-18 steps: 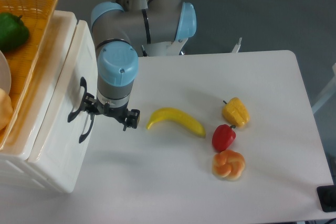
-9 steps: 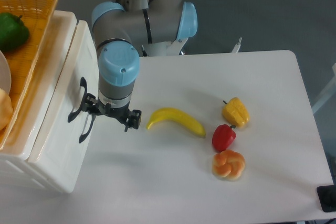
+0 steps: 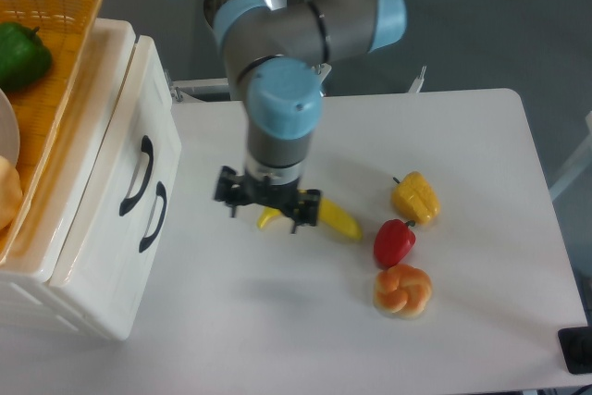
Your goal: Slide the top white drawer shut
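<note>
From the fixed camera, the top white drawer (image 3: 116, 150) sits at the tabletop's (image 3: 462, 136) left edge, its front flush with the lower front. The claw (image 3: 268, 203), released and holding nothing, hovers well to its right over a banana (image 3: 338, 221), with bare tabletop between.

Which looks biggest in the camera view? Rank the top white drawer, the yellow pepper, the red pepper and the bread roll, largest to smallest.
1. Top white drawer, by far the largest.
2. Bread roll.
3. Yellow pepper and red pepper: these look about alike, so no firm order between them; the roll is only slightly larger.
</note>
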`<state>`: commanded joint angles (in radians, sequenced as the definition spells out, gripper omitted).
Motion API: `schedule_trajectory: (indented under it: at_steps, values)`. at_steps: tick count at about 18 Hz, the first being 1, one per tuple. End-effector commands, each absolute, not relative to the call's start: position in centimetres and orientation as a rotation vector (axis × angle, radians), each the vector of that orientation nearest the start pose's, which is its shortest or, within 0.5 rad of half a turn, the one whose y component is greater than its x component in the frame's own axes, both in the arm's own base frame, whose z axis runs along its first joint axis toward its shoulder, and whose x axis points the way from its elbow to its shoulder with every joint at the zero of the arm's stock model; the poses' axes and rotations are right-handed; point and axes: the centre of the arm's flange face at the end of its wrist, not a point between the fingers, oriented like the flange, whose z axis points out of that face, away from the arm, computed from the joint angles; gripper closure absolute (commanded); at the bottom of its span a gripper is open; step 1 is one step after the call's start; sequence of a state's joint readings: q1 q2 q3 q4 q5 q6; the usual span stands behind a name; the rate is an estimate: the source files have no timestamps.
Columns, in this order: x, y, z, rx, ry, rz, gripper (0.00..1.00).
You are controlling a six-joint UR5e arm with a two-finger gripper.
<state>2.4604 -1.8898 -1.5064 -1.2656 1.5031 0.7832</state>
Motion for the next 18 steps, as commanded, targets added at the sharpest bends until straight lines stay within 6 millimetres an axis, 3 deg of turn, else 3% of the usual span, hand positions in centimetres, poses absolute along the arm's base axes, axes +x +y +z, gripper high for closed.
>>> schedule_trajectory:
  at_steps: [4, 10, 15, 18]
  values:
    - [-44.0, 45.8, 37.5, -3.107, 0.102, 0.082, 0.0]
    - [-51.1, 37.8, 37.5, -3.153, 0.201, 0.126, 0.0]
    - [-53.9, 33.3, 38.8, -3.151, 0.43, 0.167, 0.0]
    - [-53.8, 32.2, 38.9, -3.152, 0.458, 0.164, 0.0]
